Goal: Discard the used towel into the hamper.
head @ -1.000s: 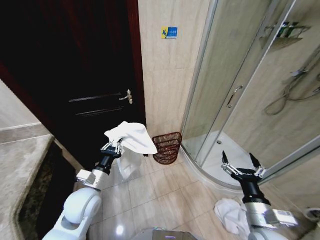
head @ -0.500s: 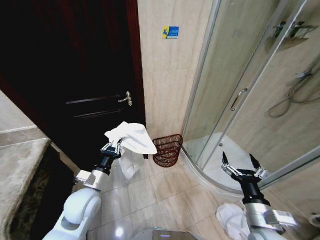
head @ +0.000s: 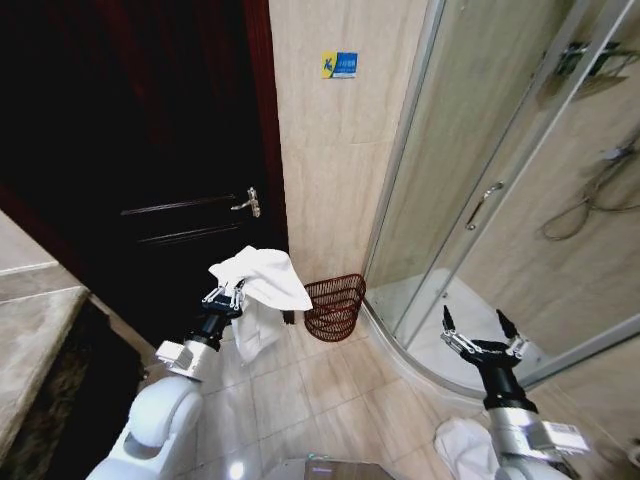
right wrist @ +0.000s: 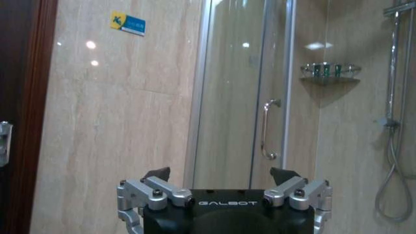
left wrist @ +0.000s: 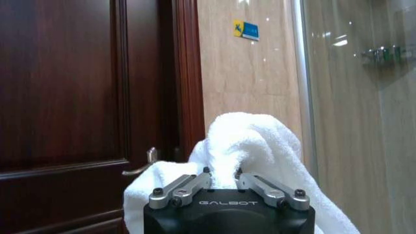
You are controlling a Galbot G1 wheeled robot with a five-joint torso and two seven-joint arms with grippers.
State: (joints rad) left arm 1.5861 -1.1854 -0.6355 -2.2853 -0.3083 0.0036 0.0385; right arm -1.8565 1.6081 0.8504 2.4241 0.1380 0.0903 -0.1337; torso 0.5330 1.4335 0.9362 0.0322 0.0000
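Beige bathroom tiles surround the hamper (head: 334,307); left pincer (head: 228,297) grips a white towel (head: 263,283), right pincer (head: 480,336) gapes wide.

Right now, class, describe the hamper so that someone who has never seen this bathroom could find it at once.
Find the beige tiled wall between the dark wooden door and the glass shower. On the floor at the foot of that wall stands the hamper, near the shower's curved base. It is a small, round, reddish-brown basket of open slats, unlike the white towel hanging from the left gripper nearby.
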